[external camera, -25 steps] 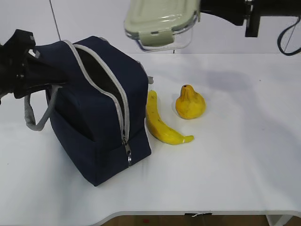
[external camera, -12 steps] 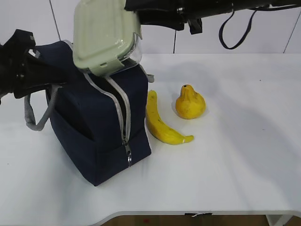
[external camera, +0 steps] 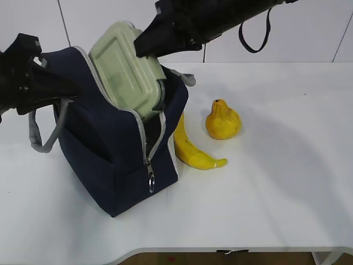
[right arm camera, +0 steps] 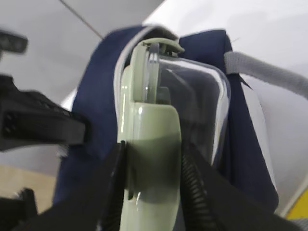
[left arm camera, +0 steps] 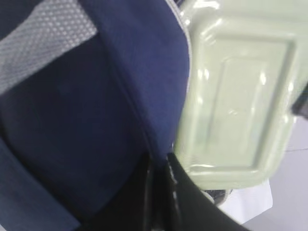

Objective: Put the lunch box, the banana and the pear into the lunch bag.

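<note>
Standing on white counter [external camera: 287, 182]: boxy navy fabric lunch bag [external camera: 118, 165], left gripper [left arm camera: 159, 192] pinched closed on its edge — glossy sage-lidded lunch box [external camera: 129, 74] clamped by right gripper [right arm camera: 151, 192], tilted in its mouth; curved banana [external camera: 190, 149], squat pear [external camera: 223, 121] at 3 o'clock.

Navy fabric lunch bag [external camera: 116, 160], standing upright with grey zipper open. Sage-green-lidded lunch box [external camera: 128, 69], clear base, tilted on edge and partly sunk into the bag's open top. Curved yellow banana [external camera: 190, 146] lying just beside the bag's right side, squat yellow-orange pear [external camera: 223, 121] upright near it.
</note>
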